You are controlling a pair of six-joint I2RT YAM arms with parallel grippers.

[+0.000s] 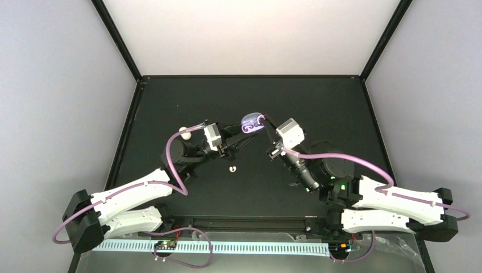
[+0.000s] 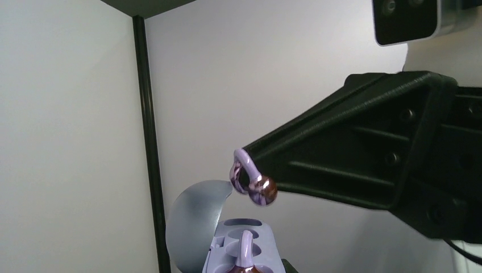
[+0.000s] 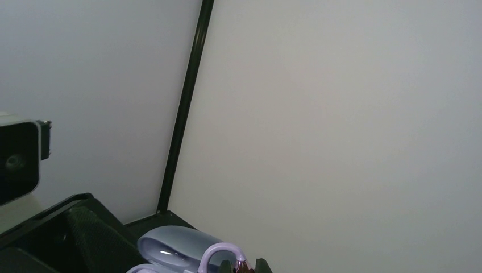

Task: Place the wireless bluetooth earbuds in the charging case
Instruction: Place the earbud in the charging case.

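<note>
The lilac charging case [image 1: 248, 123] is held above the table with its lid [image 2: 193, 227] open. My left gripper [image 1: 240, 133] is shut on it from the left. In the left wrist view one lilac earbud [image 2: 245, 250] sits in the case [image 2: 267, 244]. My right gripper [image 1: 266, 121] is shut on a second lilac earbud [image 2: 253, 182] and holds it just above the case's open wells, not touching. In the right wrist view that earbud's hook [image 3: 219, 253] curls beside my fingertips [image 3: 262, 265], with the lid [image 3: 170, 244] behind. One white earbud [image 1: 231, 169] lies on the black table.
A small white object [image 1: 185, 132] lies on the table behind the left arm's wrist. The black table [image 1: 341, 108] is ringed by pale walls and black corner posts [image 2: 149, 142]. The left arm's wrist camera [image 3: 17, 159] shows close to the right gripper.
</note>
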